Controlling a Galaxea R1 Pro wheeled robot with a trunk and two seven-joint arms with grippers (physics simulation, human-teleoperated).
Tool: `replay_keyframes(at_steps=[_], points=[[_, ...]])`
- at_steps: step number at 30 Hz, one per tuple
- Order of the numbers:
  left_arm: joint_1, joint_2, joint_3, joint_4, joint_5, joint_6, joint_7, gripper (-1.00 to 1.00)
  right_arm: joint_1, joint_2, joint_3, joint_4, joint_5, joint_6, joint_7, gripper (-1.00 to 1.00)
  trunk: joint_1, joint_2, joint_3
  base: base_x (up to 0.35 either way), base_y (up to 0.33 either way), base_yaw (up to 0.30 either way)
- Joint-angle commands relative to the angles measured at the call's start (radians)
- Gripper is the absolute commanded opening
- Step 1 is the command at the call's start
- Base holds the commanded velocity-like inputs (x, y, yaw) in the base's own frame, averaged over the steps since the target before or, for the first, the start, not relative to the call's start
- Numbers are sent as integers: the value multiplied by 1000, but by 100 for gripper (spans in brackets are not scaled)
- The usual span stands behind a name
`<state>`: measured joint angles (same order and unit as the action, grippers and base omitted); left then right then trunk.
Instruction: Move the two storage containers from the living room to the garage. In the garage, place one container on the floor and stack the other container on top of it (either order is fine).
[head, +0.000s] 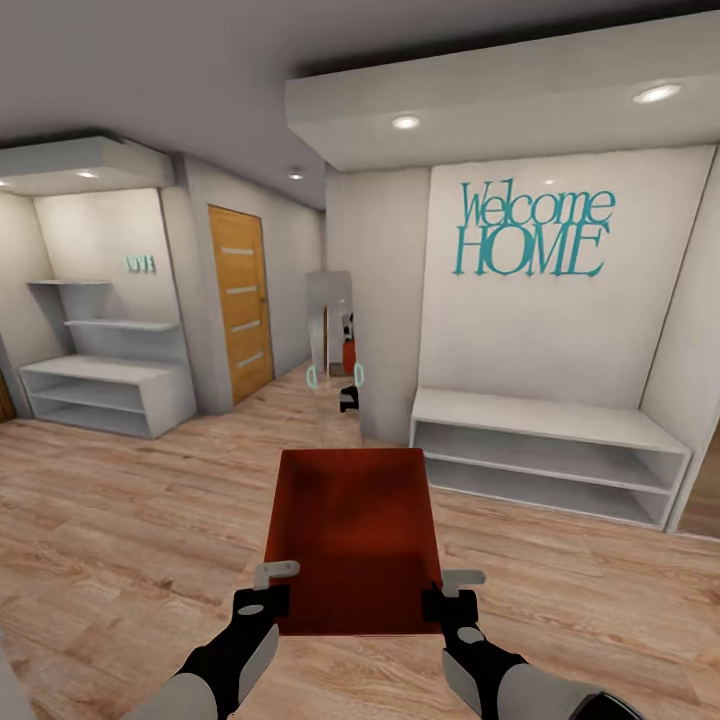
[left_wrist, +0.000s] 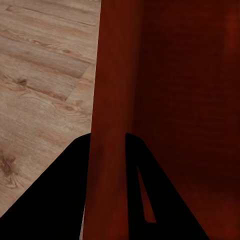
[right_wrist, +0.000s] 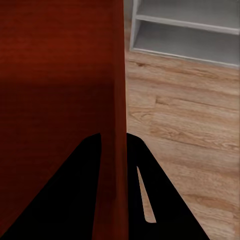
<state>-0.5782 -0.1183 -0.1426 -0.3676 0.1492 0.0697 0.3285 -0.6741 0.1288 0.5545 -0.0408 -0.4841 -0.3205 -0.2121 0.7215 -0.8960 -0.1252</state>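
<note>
Both grippers, left gripper (head: 262, 590) and right gripper (head: 450, 592), pinch opposite side walls of one storage container (head: 352, 530), carrying it level above the hallway's wood floor (head: 120, 520) for transport toward the garage.

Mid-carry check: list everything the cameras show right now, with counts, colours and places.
storage container: one, orange-red, held in front of the robot above the floor
wood-plank floor: one, light brown, underneath
shelf units: two, white, right wall and far left
Welcome HOME lettering: one, teal, wall above right shelf
door: one, orange wood, left of centre
mirror: one, ahead
left end effector: black, clamping container's left wall
right end effector: black, clamping right wall
</note>
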Motion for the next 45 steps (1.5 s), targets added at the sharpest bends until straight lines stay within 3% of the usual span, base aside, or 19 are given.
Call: replay_keyframes(at_steps=[1,23,45], points=[[-1,37,9,-1,20,7,11,-100,-1,-12,-28,-4,9,-4,0,-100,1,-1,-1,323,0,0],[-1,37,9,-1,20,7,11,-100,-1,-12,-28,-4,9,-5,2,-100,1,-1,-1,323,0,193],[0,37,9,-1,20,7,11,-100,-1,-12,-28,-4,7,-5,2,-100,1,-1,-1,323,0,8]])
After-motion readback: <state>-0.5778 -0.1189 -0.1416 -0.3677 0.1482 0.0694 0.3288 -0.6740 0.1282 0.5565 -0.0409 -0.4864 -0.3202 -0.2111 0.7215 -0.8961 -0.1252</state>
